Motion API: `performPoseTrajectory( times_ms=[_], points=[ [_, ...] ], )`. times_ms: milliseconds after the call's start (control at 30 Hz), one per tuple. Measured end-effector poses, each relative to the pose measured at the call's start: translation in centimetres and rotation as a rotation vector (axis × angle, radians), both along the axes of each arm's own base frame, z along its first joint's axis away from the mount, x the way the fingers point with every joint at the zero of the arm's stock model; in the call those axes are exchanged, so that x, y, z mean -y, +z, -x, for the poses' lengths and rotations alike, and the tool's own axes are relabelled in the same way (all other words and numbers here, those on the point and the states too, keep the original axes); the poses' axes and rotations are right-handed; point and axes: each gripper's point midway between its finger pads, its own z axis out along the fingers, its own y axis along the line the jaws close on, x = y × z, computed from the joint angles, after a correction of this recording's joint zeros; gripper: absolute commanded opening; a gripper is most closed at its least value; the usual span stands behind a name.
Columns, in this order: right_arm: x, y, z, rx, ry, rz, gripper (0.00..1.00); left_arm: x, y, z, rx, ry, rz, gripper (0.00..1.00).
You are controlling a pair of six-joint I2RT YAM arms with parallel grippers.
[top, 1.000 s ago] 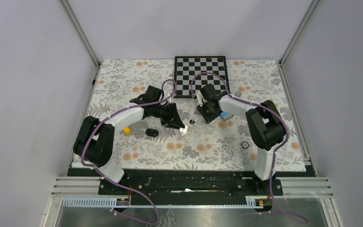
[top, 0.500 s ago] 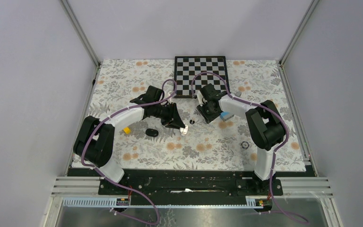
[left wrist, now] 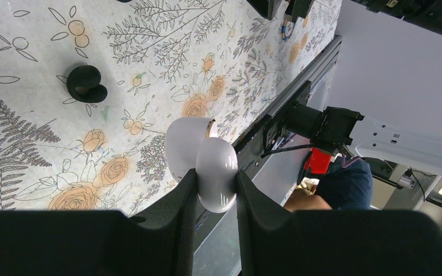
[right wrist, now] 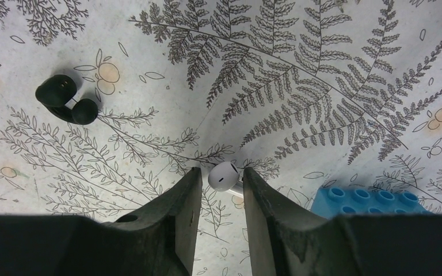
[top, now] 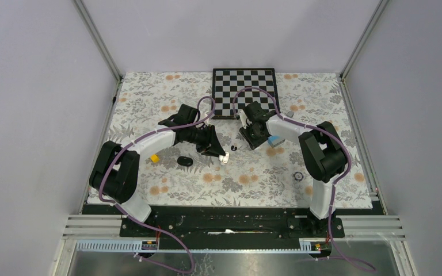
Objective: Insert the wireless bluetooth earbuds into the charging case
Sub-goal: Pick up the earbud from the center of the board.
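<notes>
Blue studded plastic brick [right wrist: 374,201] just R of R gripper [right wrist: 221,172]; b/w checkered board [top: 245,92] beyond it; grey floral-print cloth [right wrist: 322,69] underneath.

Enclosure: plain pale lilac-grey walls [top: 29,98] on the left, right and far sides. Two aluminium posts [top: 98,41] slant up from the far corners. Table [top: 144,95] is covered by a white cloth printed with grey ferns and leaves and orange flowers. Near edge: black base plate [top: 230,215] flanked by silver rails [top: 374,225]. Nearer still, a brushed metal surface [top: 253,256]. Light is even and diffuse; shadows are soft.
</notes>
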Motion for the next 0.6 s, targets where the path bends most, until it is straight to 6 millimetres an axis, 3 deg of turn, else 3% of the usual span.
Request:
performPoseTrajectory(
  times_ms=[267, 600],
  points=[
    [-0.03, -0.05, -0.37, 0.007, -0.003, 0.006, 0.39, 0.05, 0.00, 0.05, 0.000, -0.002, 0.000, 0.00],
    [0.11, -0.08, -0.70, 0.017, -0.009, 0.018, 0.30, 0.15, 0.01, 0.18, 0.000, -0.006, 0.000, 0.00]
  ],
)
